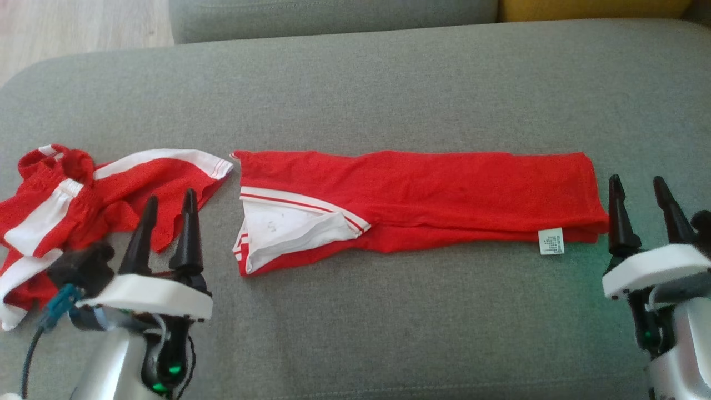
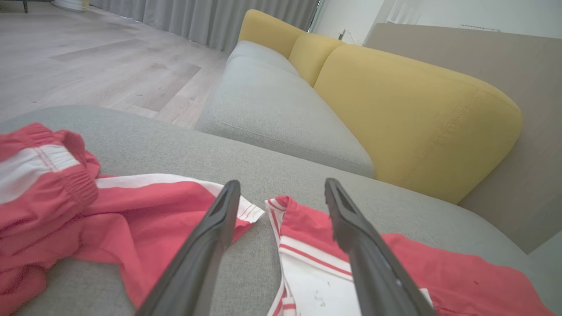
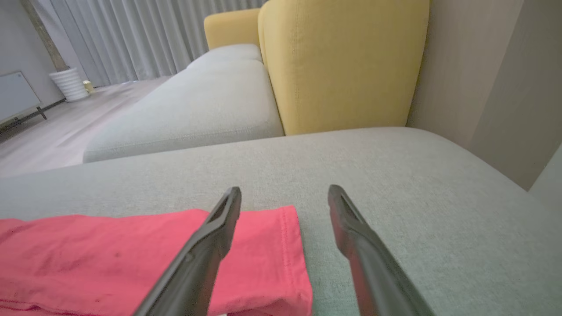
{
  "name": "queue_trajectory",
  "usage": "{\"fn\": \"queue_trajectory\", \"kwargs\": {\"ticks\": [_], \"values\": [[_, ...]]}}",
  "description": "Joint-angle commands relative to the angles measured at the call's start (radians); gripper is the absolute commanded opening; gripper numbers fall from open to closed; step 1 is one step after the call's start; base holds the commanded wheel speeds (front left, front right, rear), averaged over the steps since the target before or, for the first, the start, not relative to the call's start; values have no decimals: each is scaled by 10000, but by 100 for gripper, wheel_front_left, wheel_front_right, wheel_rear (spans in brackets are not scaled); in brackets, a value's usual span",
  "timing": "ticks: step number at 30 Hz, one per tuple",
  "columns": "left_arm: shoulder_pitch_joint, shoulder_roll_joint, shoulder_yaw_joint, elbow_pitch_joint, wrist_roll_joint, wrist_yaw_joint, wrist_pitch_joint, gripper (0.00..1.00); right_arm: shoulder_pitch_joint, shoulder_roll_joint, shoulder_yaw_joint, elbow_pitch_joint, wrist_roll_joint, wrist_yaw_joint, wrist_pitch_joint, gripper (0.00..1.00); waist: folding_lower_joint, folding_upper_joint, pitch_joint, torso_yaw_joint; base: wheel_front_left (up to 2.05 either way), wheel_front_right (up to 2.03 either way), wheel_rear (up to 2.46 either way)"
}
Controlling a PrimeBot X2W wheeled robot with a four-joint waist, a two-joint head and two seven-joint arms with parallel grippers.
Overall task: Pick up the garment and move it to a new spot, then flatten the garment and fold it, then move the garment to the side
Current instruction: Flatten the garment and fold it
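Folded jersey [image 1: 422,189] lies as a long strip on the grey cushion [image 1: 389,83]
Left claw [image 1: 170,196] and right claw [image 1: 636,180] stand open and empty near its ends. The cloth is probably light, limp and slippery, so pinch all layers at each end.

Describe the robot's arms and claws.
Left claw and right claw each have two long tapered black fingers on a white curved base. Forearms are pale silver with small green lights. A black cable with teal connector runs by the left wrist.
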State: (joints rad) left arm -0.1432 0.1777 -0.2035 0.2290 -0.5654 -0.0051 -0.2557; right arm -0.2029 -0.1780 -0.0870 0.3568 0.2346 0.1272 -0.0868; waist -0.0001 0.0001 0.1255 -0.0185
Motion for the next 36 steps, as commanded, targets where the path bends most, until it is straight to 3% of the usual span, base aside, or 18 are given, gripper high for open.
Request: {"fn": "queue_trajectory", "kwargs": {"ticks": [1, 9, 17, 33, 34, 35, 36], "values": [[-536, 86, 480, -279, 119, -72, -59, 100, -501, -80, 85, -227, -101, 35, 75, 100, 1, -1, 52, -3, 0, 0, 0], [-830, -383, 899, 43, 798, -625, -60, 100, -1512, 487, -547, 1047, -361, 35, 1829, 100, 1, -1, 708, -42, 0, 0, 0], [-1417, -568, 1076, 343, 1162, -917, -60, 100, -2380, 400, -704, 1935, -406, 35, 3278, 100, 1, -1, 1413, 74, 0, 0, 0], [-1801, -741, 2022, 309, 1497, -1159, -60, 100, -2587, 309, -368, 2127, 629, 35, 4851, 100, 1, -1, 1711, 61, 0, 0, 0], [-1822, -741, 2081, 293, 1510, -1167, -60, 100, -2575, 321, -342, 2097, 733, 35, 4932, 96, 1, -1, 1721, 48, 0, 0, 0], [-1844, -740, 2139, 273, 1524, -1174, -60, 100, -2562, 326, -314, 2072, 839, 35, 5019, 35, 1, -1, 1733, 34, 0, 0, 0], [-1844, -740, 2139, 273, 1524, -1174, -60, 100, -2562, 326, -314, 2072, 839, 35, 5019, 35, 1, -1, 1733, 34, 0, 0, 0]]}}
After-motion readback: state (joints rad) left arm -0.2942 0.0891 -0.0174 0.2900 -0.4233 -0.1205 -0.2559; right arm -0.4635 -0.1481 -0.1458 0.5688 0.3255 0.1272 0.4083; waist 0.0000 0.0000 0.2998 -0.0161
